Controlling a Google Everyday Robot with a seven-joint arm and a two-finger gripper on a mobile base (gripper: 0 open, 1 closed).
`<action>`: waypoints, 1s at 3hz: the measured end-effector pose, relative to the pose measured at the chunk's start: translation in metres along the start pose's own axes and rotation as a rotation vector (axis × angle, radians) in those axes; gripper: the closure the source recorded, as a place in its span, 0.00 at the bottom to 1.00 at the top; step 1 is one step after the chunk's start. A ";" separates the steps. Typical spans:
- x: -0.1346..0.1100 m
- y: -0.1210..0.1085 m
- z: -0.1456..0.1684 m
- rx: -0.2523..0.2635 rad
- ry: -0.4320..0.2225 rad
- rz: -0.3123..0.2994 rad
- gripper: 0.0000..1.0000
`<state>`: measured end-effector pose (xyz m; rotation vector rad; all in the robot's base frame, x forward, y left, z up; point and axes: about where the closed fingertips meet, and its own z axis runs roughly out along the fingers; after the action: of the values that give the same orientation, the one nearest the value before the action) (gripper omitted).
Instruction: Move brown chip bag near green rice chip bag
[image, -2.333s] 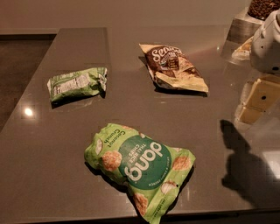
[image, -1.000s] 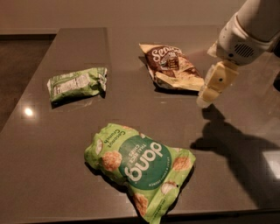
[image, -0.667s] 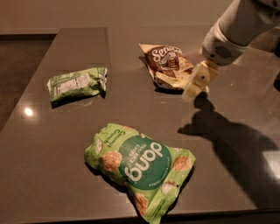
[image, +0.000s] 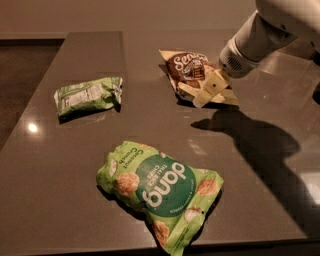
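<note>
The brown chip bag (image: 187, 66) lies flat on the dark grey table (image: 150, 127) at the back, right of centre. The green rice chip bag (image: 160, 192) lies at the front centre, near the table's front edge, well apart from the brown bag. My gripper (image: 201, 99) reaches in from the upper right on a white arm (image: 260, 35). It is low over the brown bag's near right part and covers some of it. I cannot tell whether it touches the bag.
A smaller pale green bag with a white label (image: 87, 95) lies at the left. The table's left edge runs diagonally next to a dark floor (image: 20, 75). The arm's shadow (image: 260, 145) falls across the table's right side.
The arm has swung in from the right edge toward the left and down. The gripper has gone from beside the brown bag to over its near right part. The bags have not moved.
</note>
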<state>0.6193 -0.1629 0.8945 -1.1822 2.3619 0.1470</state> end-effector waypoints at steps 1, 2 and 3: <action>0.002 -0.020 0.022 0.024 -0.023 0.106 0.00; 0.007 -0.037 0.047 0.025 -0.027 0.199 0.02; 0.007 -0.041 0.057 0.017 -0.024 0.224 0.23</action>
<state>0.6691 -0.1756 0.8462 -0.9003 2.4636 0.2145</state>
